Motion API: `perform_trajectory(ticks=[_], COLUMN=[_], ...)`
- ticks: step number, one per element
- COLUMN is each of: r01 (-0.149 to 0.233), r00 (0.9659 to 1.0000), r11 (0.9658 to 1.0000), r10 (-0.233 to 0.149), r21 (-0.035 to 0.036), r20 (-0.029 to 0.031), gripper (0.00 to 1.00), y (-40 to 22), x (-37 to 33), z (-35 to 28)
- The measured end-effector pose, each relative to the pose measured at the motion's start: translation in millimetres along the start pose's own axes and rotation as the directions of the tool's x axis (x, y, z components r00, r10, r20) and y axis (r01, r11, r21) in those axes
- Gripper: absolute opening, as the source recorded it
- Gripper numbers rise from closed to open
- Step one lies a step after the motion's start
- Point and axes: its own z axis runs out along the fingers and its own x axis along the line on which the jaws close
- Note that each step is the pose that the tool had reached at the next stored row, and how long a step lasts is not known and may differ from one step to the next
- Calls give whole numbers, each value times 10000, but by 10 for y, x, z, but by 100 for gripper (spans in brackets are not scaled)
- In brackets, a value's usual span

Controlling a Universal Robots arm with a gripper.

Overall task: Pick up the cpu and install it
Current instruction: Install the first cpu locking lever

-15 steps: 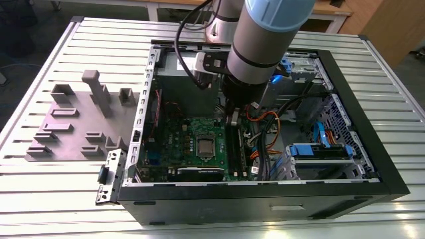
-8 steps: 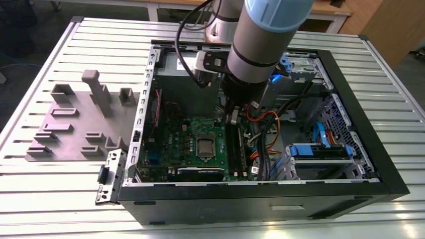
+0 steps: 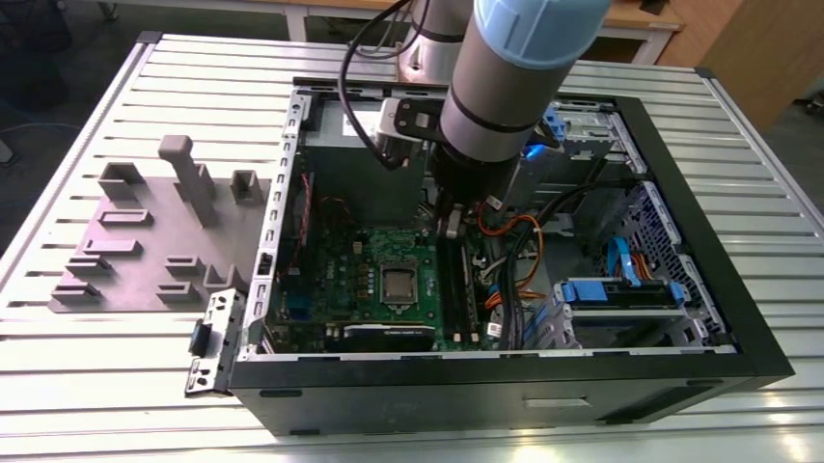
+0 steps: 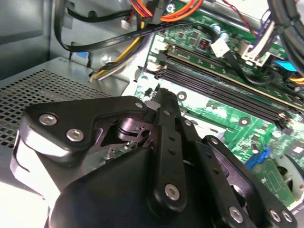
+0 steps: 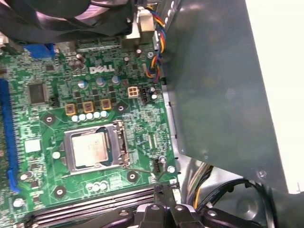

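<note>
on the exterior view's left, a grey fixture plate lies on the slatted table. to its right stands the open computer case, with the green motherboard on its floor. the cpu sits in the socket frame on that board. the gripper hangs inside the case above the memory slots, away from the cpu; its fingers are together, with nothing between them.

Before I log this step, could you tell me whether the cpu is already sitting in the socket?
Yes: in the first wrist view the cpu lies flat inside the socket frame on the motherboard.
</note>
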Motion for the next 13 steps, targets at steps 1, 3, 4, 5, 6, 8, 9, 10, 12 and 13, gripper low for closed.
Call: perform_trajectory(ticks=[1, 3, 4, 5, 6, 8, 9, 10, 12, 13], r01=[3, 7, 9, 10, 11, 13, 14, 15, 16, 15], r00=[10000, 9999, 9999, 9999, 9998, 9997, 9997, 9997, 9997, 9997], r11=[10000, 10000, 10000, 10000, 10000, 10000, 10000, 10000, 10000, 10000], r10=[-3, -7, -8, -10, -10, -12, -12, -14, -15, -14], r21=[-10, -25, -29, -32, -37, -44, -48, -49, -50, -50], r20=[51, 127, 147, 164, 183, 224, 239, 249, 253, 252], gripper=[11, 11, 11, 11, 11, 11, 11, 11, 11, 11], y=[1, 4, 9, 18, 33, 48, 52, 54, 55, 56], x=[-1, 0, 1, 4, 8, 11, 12, 12, 12, 13], z=[3, 11, 14, 18, 21, 26, 27, 27, 28, 27])
